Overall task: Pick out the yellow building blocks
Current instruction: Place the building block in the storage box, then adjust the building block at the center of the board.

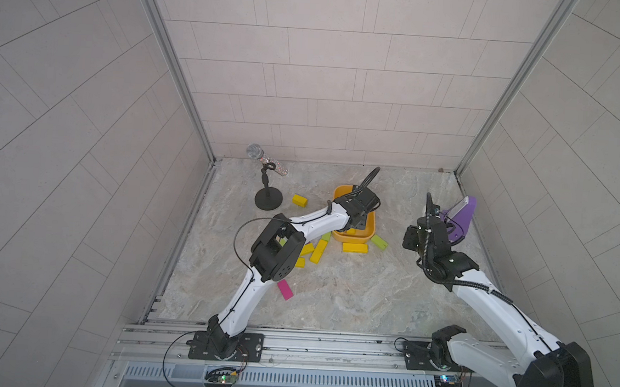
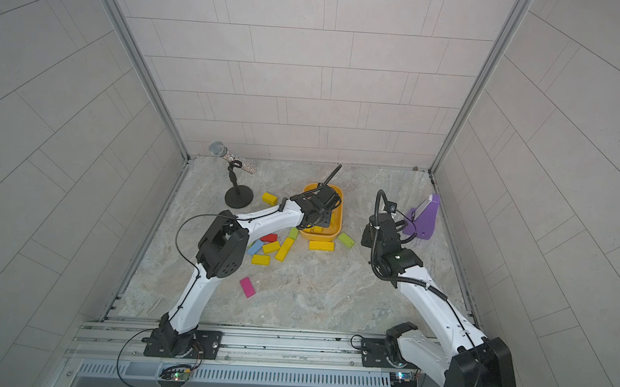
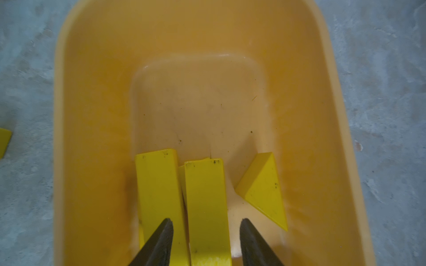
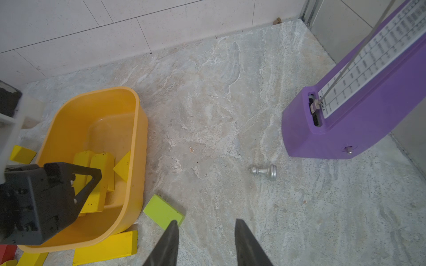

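My left gripper (image 3: 206,221) hangs inside the orange-yellow tub (image 3: 69,115) with its jaws open. A yellow bar (image 3: 205,195) lies between the fingers with a gap on each side, resting on another bar (image 3: 159,191). A yellow wedge (image 3: 262,193) lies beside them in the tub. More yellow building blocks lie on the table: one (image 1: 300,200) near the microphone stand, one (image 1: 354,247) in front of the tub, and others (image 2: 285,249) by the left elbow. My right gripper (image 4: 206,222) is open and empty above bare table, right of the tub.
A microphone on a black stand (image 1: 265,184) is at the back left. A purple metronome (image 4: 345,115) is at the right wall, with a silver chess pawn (image 4: 264,171) lying near it. A lime-green block (image 4: 163,211), a pink block (image 1: 285,289), and red (image 2: 269,238) and blue (image 2: 255,247) blocks lie around.
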Controlling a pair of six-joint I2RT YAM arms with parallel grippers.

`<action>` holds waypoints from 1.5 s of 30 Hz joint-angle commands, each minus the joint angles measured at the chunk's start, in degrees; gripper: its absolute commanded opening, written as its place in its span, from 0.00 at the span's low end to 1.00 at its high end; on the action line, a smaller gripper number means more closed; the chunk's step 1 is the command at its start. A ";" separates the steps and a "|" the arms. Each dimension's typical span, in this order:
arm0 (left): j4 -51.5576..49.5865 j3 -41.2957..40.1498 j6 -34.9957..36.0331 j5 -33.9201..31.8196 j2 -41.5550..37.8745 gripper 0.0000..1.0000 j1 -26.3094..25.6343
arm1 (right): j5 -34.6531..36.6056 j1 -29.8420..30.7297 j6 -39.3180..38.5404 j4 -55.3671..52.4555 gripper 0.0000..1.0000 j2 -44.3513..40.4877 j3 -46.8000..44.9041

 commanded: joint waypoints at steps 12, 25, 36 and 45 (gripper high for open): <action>19.30 -30.64 3.07 -8.55 -32.61 0.51 7.12 | -0.90 9.27 -2.84 0.16 0.43 11.09 9.60; 17.12 -53.47 -8.67 -7.53 -50.75 0.50 21.84 | -0.16 28.93 -3.47 -6.05 0.48 31.22 27.32; 13.99 -56.99 -14.01 -8.76 -53.19 0.52 25.99 | -7.94 31.41 -7.06 -20.17 0.50 46.01 41.77; 11.29 -57.32 -15.33 -9.91 -53.42 0.59 26.13 | -15.92 32.36 -8.53 -24.90 0.53 55.16 49.26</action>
